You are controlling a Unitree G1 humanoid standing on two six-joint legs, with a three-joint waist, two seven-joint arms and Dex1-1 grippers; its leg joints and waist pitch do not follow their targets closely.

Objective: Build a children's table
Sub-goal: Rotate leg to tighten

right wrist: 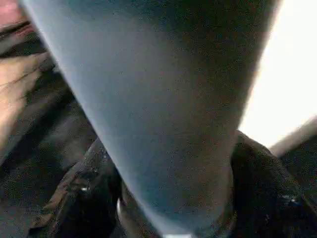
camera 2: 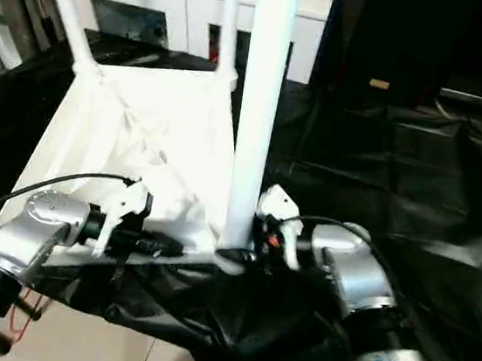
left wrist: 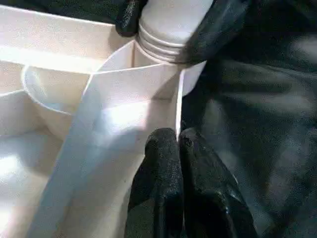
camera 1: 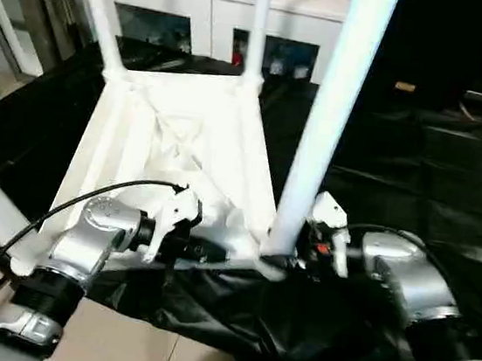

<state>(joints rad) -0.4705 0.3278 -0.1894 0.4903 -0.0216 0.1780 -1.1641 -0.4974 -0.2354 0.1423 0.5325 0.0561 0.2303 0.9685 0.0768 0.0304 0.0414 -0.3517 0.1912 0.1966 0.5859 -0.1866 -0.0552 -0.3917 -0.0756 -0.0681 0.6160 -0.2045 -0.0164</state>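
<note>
Black cloth covers the counter (camera 1: 451, 189). On it lies the white plastic tabletop (camera 1: 176, 137), ribbed underside up, with legs standing in its sockets. The near right leg (camera 1: 327, 121) rises from the corner socket (left wrist: 163, 64) closest to the robot. The right tool (left wrist: 168, 25) has one black finger on each side of this leg's base. The left tool (left wrist: 179, 148), fingers pressed together, pinches the thin tabletop wall beside that socket.

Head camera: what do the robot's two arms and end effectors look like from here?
Both forearms are rounded silver metal with black ribbed collars. White brackets sit at the wrists. A thin black cable loops over the left arm; the right arm shows a small red mark. The fingers are black.
</note>
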